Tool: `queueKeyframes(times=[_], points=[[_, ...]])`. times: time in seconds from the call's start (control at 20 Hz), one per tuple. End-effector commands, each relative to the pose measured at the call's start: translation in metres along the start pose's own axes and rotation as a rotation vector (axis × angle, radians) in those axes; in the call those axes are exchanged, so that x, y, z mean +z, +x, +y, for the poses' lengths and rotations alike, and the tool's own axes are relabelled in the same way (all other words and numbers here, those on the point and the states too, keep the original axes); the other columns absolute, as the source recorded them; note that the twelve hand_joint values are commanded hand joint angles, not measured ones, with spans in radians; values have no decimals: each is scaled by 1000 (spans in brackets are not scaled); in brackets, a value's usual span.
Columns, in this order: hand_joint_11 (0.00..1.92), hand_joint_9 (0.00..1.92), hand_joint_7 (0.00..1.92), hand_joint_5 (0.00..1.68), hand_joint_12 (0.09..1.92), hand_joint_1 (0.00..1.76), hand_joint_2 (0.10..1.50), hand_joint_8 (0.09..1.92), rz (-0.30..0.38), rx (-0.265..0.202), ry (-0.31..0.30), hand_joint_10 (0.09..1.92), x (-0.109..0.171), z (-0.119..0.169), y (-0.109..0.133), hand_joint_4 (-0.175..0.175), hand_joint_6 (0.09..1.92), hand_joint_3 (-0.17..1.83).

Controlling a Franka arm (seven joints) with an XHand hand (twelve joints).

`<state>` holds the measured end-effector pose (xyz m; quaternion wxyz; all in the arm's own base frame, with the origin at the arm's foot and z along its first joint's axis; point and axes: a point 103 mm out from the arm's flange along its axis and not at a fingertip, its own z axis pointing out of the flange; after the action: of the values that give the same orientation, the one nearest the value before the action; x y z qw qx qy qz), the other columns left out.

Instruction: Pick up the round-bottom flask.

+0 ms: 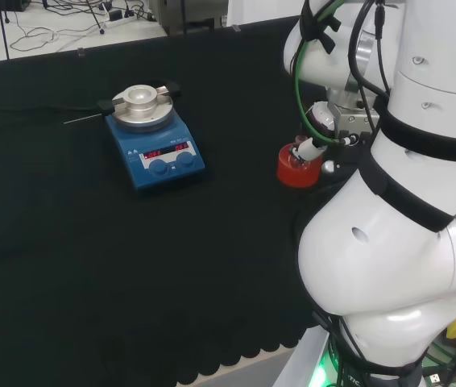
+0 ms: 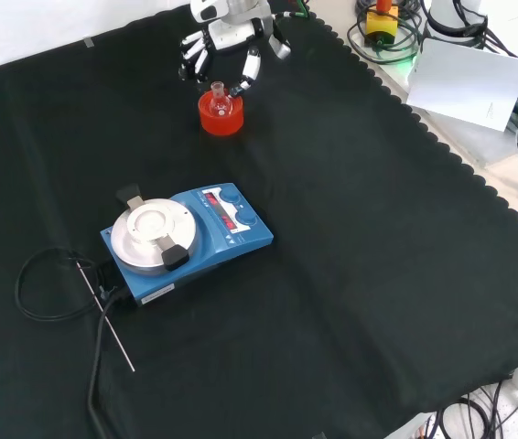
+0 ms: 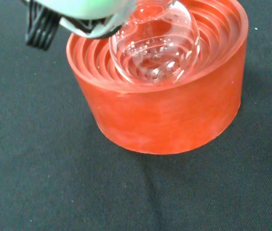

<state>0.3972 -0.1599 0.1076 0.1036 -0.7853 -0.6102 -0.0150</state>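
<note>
A small clear round-bottom flask (image 2: 220, 95) sits upright in a red ribbed ring stand (image 2: 221, 119) near the far edge of the cloth in the front view. The hand (image 2: 229, 38) hovers just behind and above it. Its fingers (image 2: 249, 71) hang down, spread and relaxed, on either side of the flask neck, and I see no grip on it. In the head view the stand (image 1: 295, 171) shows beside the arm's white links, with the hand (image 1: 318, 129) over it. The wrist view has the flask's bulb (image 3: 155, 43) resting in the stand (image 3: 174, 115), with a blurred part of the hand (image 3: 78, 12) close by.
A blue hotplate stirrer (image 2: 186, 233) with a round metal top stands mid-cloth, also in the head view (image 1: 155, 141). Its thin metal rod (image 2: 105, 315) and black cable (image 2: 35, 274) lie beside it. A white sheet (image 2: 469, 82) lies past the cloth's scalloped edge.
</note>
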Motion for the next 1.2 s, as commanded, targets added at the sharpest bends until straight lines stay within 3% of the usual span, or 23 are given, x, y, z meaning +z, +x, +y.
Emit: queueKeyframes(times=[0.05,0.45,0.55,0.6,0.7,0.9,1.05,1.2], points=[[113,500,330,906,1412,951,635,717,-4,-1,3,690,1,0,0,-62,732,635],[145,524,354,992,1403,971,658,717,-21,11,4,681,-1,2,-1,-74,719,643],[159,531,358,1044,1405,1023,831,724,-21,13,7,680,-1,2,-2,87,825,410],[163,534,359,1053,1404,1035,904,726,-23,13,8,679,-2,3,-2,131,853,296],[168,536,360,1060,1402,1043,986,727,-29,15,6,676,-2,3,-2,166,872,155],[170,539,362,1071,1401,1048,1014,726,-49,17,-9,675,-8,4,0,175,864,98],[226,605,428,1146,1375,1096,783,687,-48,12,-6,614,-17,6,2,127,856,516],[243,618,440,1160,1368,1108,685,690,-39,9,-3,610,-31,7,3,119,897,705]])
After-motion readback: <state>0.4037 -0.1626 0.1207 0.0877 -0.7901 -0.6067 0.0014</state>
